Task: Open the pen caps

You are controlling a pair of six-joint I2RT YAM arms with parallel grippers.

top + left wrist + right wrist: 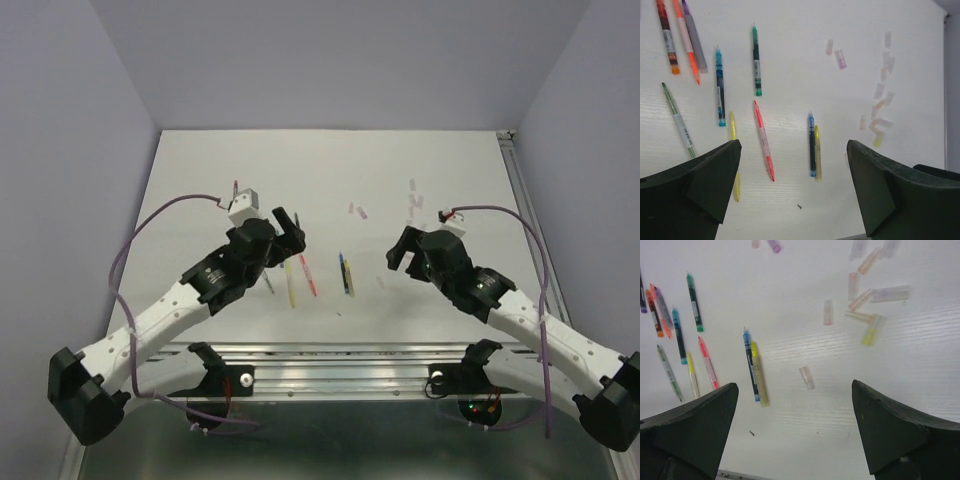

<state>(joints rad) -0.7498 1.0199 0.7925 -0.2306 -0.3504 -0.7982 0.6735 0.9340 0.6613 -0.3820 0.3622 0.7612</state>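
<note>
Several thin pens lie uncapped on the white table: a red pen, a blue pen beside a yellow pen, a green pen and a teal pen. Loose pen caps lie apart from them: one pale cap, a pink cap, a yellow cap and a cluster of caps. My left gripper hangs open above the red and blue pens, holding nothing. My right gripper is open too, empty, above the pale cap.
More pens, orange, red and grey, lie at the far left, with a pale green pen nearer. A metal rail runs along the table's near edge. Grey walls close in both sides and the back.
</note>
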